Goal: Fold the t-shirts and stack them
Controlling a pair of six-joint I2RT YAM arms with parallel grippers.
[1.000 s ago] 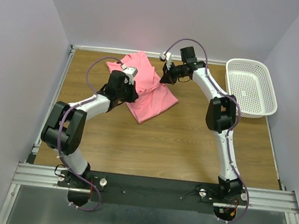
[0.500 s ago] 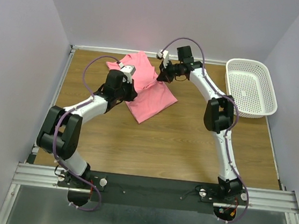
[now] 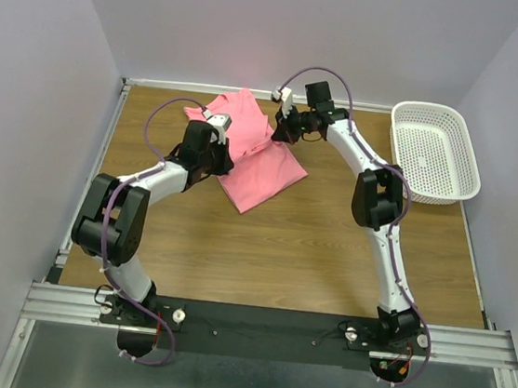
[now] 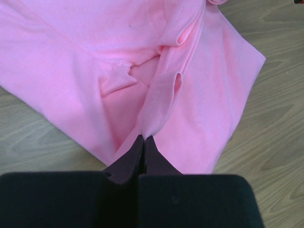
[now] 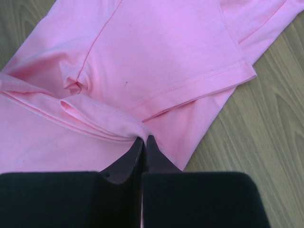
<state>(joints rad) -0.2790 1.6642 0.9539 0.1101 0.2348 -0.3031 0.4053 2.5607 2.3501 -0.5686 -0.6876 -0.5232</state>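
The wooden table (image 3: 309, 247) runs under both arms; a black rail (image 3: 253, 329) hides its near edge. The salmon-pink t-shirt (image 3: 259, 173) lies rumpled on the far middle of the table, spread between the two grippers; from above the left wrist covers part of its left side, and no view lets me make out its neck or label. The white mesh basket (image 3: 432, 156) stands well apart, off to the right of the right gripper (image 5: 144, 141).

The right gripper's fingers are pressed together on a rolled fold of hem at their tips; a stitched sleeve edge lies just ahead and to the right, and the frame cuts off more cloth beyond it. The left gripper (image 4: 144, 142) is likewise clamped onto a thin ridge of the t-shirt's hem; cloth fans out ahead and to both sides, with bare wood at either flank. In both wrist views the fingers themselves hide how much fabric sits between the pads.
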